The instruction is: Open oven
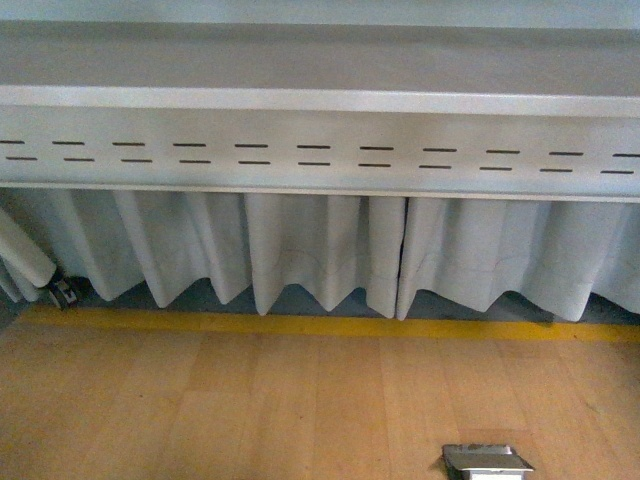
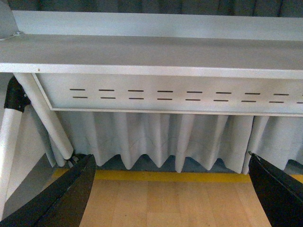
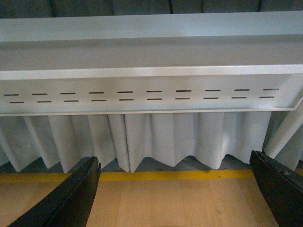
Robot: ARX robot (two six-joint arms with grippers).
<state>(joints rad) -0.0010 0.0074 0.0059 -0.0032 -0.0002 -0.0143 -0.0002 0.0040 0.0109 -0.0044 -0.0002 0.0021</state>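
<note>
The oven is out of view in all three views. My left gripper is open and empty, its black fingers spread wide over the wooden floor. My right gripper is open and empty too, its black fingers wide apart over the same floor. Neither gripper shows in the front view.
A grey metal table with a slotted front panel spans the front view above a white pleated curtain. A yellow line crosses the wooden floor. A metal floor box sits low right. A white table leg slants by the left gripper.
</note>
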